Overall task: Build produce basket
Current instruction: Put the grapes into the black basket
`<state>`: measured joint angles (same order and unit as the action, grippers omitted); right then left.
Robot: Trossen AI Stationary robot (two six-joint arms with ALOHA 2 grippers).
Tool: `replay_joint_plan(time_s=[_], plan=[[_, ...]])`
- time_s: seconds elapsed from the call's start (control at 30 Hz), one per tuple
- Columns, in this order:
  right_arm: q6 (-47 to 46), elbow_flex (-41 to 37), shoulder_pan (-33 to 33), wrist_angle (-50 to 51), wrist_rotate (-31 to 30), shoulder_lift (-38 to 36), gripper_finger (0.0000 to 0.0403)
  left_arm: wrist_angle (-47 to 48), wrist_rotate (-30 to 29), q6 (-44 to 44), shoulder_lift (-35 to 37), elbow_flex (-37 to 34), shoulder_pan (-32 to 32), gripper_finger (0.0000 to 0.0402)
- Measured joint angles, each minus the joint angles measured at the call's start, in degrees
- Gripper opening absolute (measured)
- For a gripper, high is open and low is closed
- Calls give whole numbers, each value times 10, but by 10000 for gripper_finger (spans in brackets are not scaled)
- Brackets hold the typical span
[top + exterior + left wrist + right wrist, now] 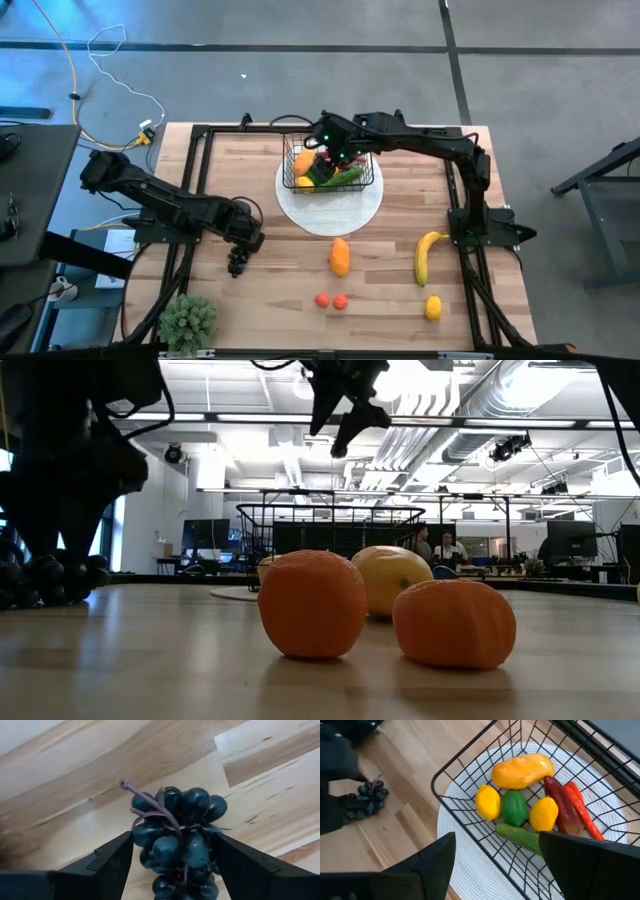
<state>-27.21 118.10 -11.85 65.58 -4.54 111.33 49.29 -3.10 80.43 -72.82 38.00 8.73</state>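
Observation:
The black wire basket stands on a round white plate. It holds a yellow-orange fruit, two lemons, a lime, a cucumber and red chillies. My right gripper hangs open and empty over the basket. My left gripper is near the table's left side, part open at the dark grapes. An orange fruit, a banana, a lemon and two small orange pieces lie on the table. My left gripper has the grape bunch between its two open fingers, one finger at each flank of the bunch, below the stalk. The fingers point almost straight down. The low view shows the bunch at table height.
A spiky green potted plant stands at the near left corner. The black frame rails run along the table's left and right sides. Bare wood lies between the grapes and the plate. People show in the room beyond the table's far edge.

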Motion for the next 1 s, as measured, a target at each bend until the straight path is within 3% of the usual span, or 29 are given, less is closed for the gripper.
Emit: replay_joint_plan(time_s=[0.3,0.43,0.6,0.9,1.0], plan=[[-20,0,24,0,0,0,266,-77,13,15,0,-61,0,256],[-26,0,31,0,0,0,266,-82,12,4,1,-70,0,237],[-39,0,33,2,-7,-1,266,-102,7,-38,0,-71,0,171],[-36,-1,31,21,-73,-30,266,-132,7,-88,0,-68,0,24],[-26,-1,30,25,-93,-44,266,-149,1,-102,0,-60,0,10]])
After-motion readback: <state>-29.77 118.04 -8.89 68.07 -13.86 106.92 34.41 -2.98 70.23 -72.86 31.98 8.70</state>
